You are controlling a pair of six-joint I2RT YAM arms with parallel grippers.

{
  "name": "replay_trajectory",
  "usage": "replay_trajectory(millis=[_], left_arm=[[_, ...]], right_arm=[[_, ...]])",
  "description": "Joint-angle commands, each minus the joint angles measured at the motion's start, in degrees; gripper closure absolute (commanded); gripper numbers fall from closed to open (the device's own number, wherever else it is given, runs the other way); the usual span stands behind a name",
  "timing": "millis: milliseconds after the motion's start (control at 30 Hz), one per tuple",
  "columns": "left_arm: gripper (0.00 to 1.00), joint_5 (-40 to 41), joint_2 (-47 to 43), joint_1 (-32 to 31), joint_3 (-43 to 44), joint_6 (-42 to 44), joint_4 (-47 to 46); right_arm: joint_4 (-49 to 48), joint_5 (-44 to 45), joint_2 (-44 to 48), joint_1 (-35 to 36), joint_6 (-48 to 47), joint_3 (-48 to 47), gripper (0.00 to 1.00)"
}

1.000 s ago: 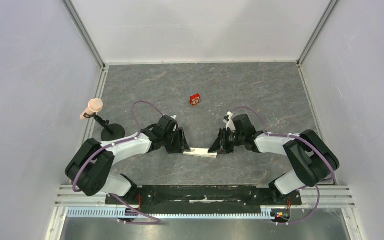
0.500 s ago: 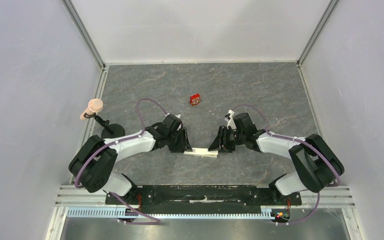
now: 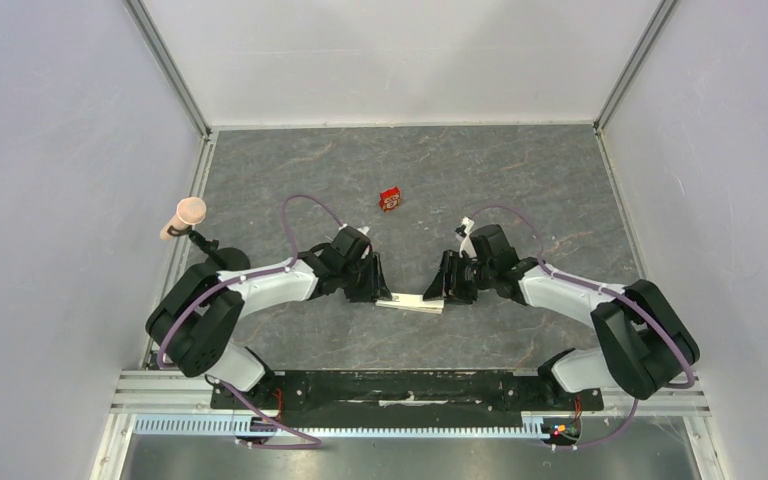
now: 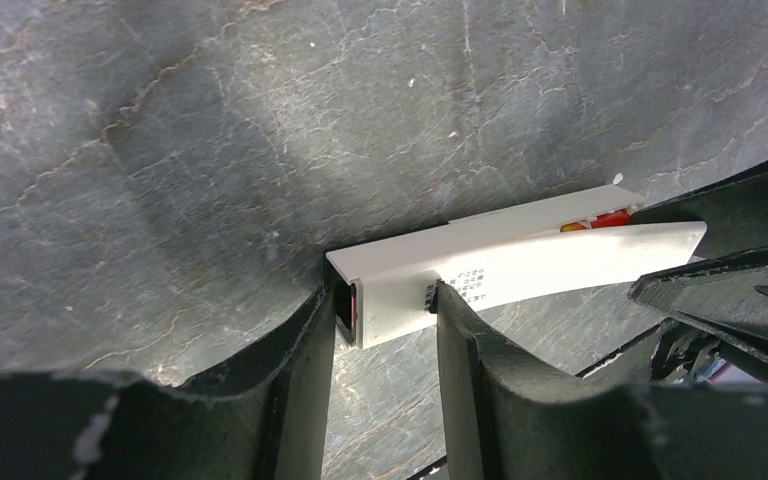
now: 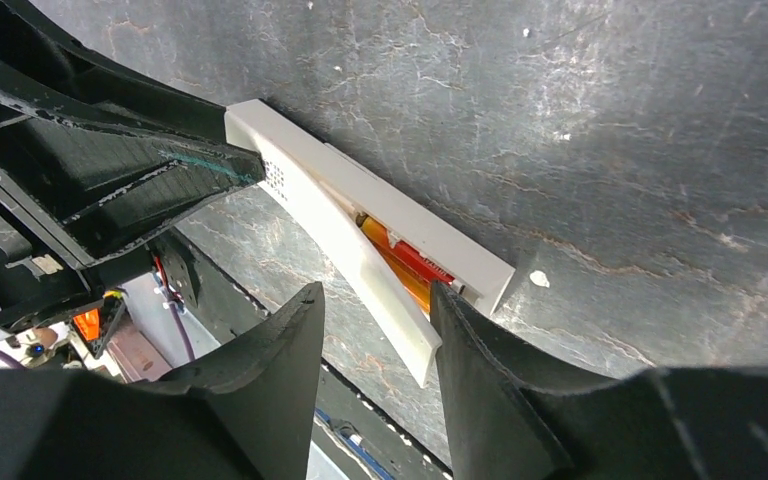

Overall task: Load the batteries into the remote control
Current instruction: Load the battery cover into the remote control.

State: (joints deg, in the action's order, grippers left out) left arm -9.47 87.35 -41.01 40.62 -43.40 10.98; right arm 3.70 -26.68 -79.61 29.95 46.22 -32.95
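at the near edge a black rail [image 3: 400, 385] carries both arms over a grey, veined table [image 3: 520, 180] boxed in by plain white walls [image 3: 390, 60]. just beyond the rail the remote control [image 3: 410, 302] lies flat mid-table with the left gripper [image 4: 385, 320] clamped across one end; the right gripper [image 5: 375, 310] is partly open around the other end, gripping nothing, where a white cover strip [image 5: 355, 255] lies askew over the batteries [image 5: 410, 268] seated in the recess. farther back sits a small red box [image 3: 391, 199], and off to the left a pink-headed stand [image 3: 188, 212], the box well apart from the arms, the stand right beside the left one.
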Motion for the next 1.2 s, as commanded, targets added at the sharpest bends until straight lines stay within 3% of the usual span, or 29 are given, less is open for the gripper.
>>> replay_trajectory(millis=[0, 567, 767, 1167], left_arm=[[0.58, 10.67, 6.25, -0.56, -4.48, 4.61, 10.9], [0.59, 9.74, 6.24, -0.56, -4.32, 3.68, 10.19], [0.6, 9.74, 6.42, -0.56, -3.97, 3.69, 10.11], [0.64, 7.32, 6.49, -0.56, -3.35, 3.67, 9.81]], right_arm=[[7.24, 7.12, 1.91, -1.21, -3.59, -0.19, 0.53], [12.32, 15.0, 6.78, -1.37, -2.77, -0.87, 0.47], [9.94, 12.54, 5.27, -0.96, -3.15, -0.2, 0.58], [8.44, 12.22, 3.21, 2.14, -3.34, 1.86, 0.69]])
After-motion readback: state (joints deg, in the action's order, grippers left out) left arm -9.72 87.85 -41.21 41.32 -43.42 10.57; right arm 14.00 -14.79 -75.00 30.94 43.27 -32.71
